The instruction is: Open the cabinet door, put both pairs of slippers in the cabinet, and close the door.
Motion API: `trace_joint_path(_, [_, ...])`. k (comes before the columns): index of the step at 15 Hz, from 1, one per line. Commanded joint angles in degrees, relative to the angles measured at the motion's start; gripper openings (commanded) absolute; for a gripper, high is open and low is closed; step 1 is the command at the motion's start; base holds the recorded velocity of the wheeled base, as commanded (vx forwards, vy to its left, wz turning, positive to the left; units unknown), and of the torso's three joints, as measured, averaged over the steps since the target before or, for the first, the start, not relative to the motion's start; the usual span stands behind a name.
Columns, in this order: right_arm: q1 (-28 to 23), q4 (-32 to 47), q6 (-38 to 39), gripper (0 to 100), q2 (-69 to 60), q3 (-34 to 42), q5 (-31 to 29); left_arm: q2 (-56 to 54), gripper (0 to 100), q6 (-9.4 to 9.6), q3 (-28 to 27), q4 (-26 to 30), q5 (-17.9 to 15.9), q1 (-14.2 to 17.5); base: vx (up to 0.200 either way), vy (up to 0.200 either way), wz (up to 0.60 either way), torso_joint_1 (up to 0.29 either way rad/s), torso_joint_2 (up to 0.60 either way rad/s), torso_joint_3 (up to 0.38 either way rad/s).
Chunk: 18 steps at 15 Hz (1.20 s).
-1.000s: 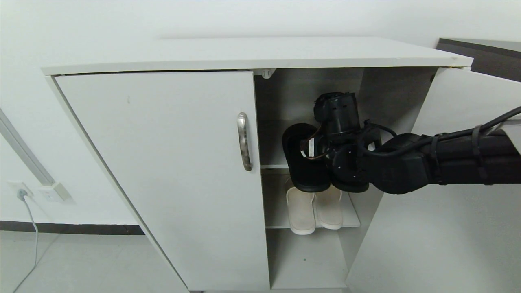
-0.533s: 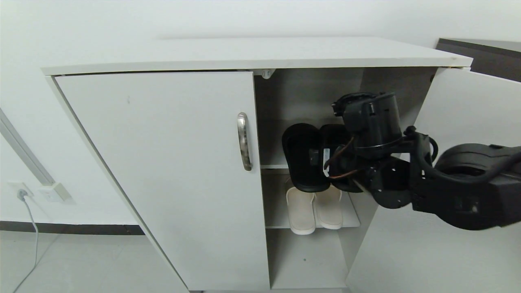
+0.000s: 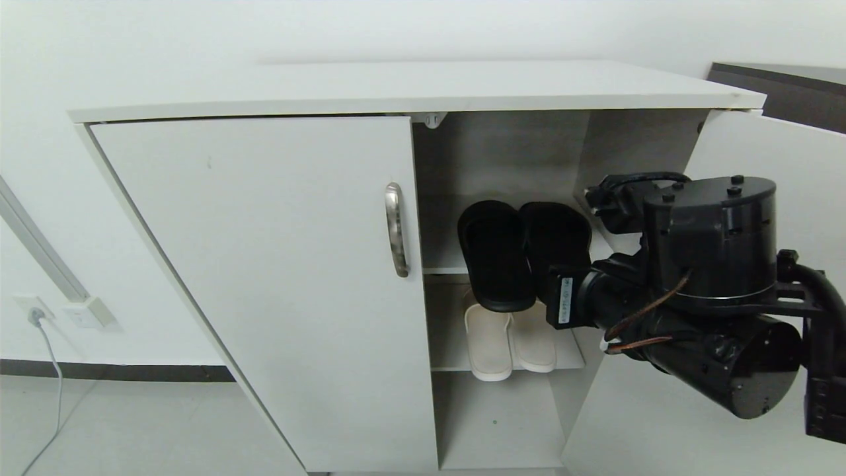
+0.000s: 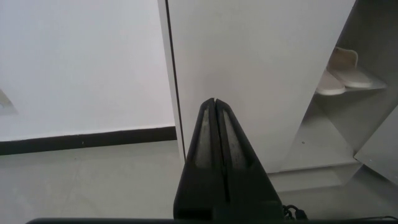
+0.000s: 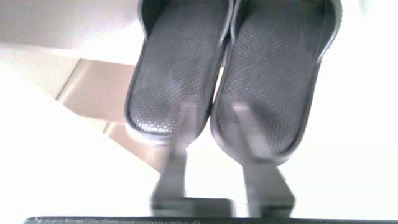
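Right gripper (image 5: 212, 115) – fingers nearly together, empty, just before black slippers (image 3: 499, 258) on upper shelf (image 3: 437, 270) | white slippers (image 3: 490, 344) on lower shelf (image 3: 449, 365) | left gripper (image 4: 214, 109) – fingers together | cabinet door (image 3: 747, 152) open

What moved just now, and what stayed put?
The right pincer, closing, pulled back out of the cabinet toward the camera, away from the black slippers. The black slippers stayed on the upper shelf, the white slippers on the one below; the right door stayed open, the left door shut.

White wall (image 3: 132, 39), grey floor (image 3: 132, 423), dark skirting (image 3: 99, 370), wall socket (image 3: 32, 309)
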<state>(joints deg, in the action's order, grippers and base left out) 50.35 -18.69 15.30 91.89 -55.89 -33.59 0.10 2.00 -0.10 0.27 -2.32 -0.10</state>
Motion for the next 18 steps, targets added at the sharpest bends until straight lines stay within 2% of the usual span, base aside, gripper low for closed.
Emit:
trace_joint_path(1, [0.19,-0.03,-0.01,0,-0.31,1.67,0.01,-0.01,0,0.11,0.01,0.00,-0.06,0.01,0.000,0.000,0.00,0.000,0.00,0.000])
trace_joint_path(13, [0.19,-3.20,-0.27,0,2.59,4.21,-0.16,-0.01,0,0.02,0.01,0.00,0.03,0.01,0.000,0.000,0.00,0.000,0.00,0.000])
trace_joint_path(18, [0.19,-3.20,-0.27,0,2.59,4.30,-0.34,-0.01,0,0.02,0.01,0.00,0.03,0.01,-0.200,0.000,0.00,0.004,0.00,0.002])
